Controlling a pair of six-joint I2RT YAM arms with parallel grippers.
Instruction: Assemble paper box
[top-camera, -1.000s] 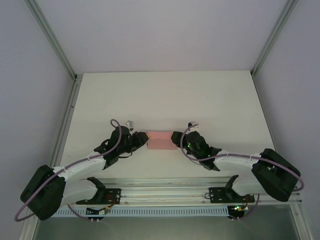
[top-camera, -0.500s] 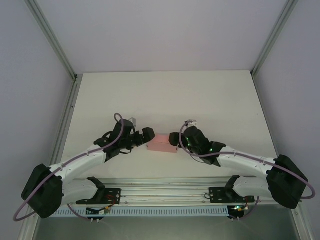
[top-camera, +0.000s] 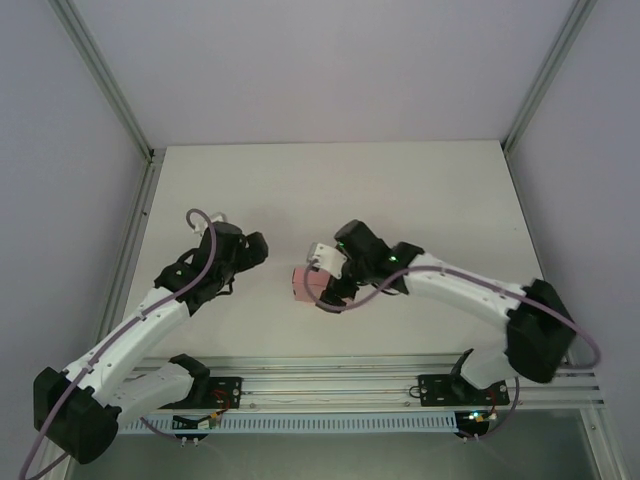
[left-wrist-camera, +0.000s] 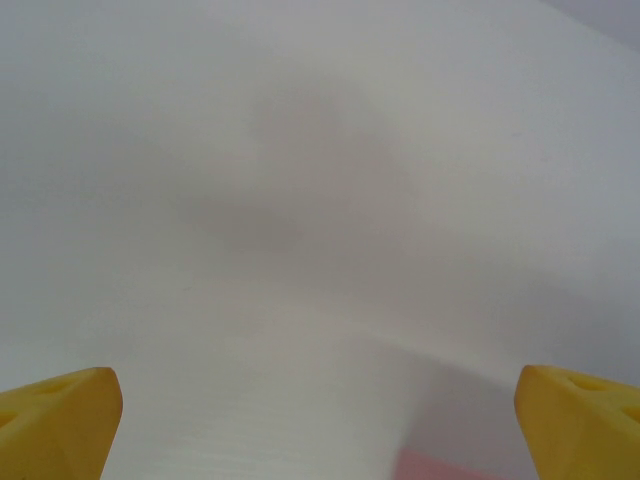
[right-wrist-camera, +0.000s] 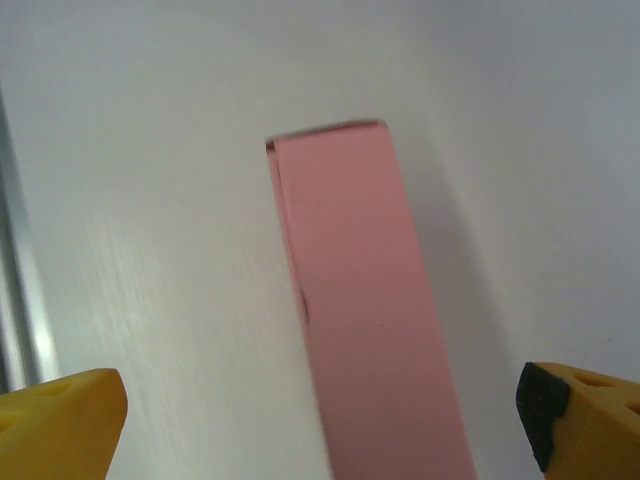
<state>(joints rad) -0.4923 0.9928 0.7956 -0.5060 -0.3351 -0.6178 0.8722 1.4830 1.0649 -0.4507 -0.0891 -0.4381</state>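
The paper box (top-camera: 302, 284) is a small closed pink carton lying on the white table, left of centre. In the right wrist view the paper box (right-wrist-camera: 370, 300) runs lengthwise from mid-frame to the bottom edge. My right gripper (top-camera: 326, 284) hovers over its right end. Here my right gripper (right-wrist-camera: 320, 425) is open, its yellow fingertips (right-wrist-camera: 60, 420) wide apart on either side of the box and not touching it. My left gripper (top-camera: 260, 249) sits apart, to the box's left. In its own view my left gripper (left-wrist-camera: 320, 425) is open over bare table, with a pink corner of the box (left-wrist-camera: 440, 468) at the bottom.
The white table (top-camera: 330, 190) stretches behind the arms to the back wall. Aluminium frame posts (top-camera: 105, 80) stand at both back corners. A metal rail (top-camera: 330, 385) carries the arm bases along the near edge.
Both grippers have let go of the box ends. The left arm pulled back to the left. The right arm swung up and over the box, which still lies where it was.
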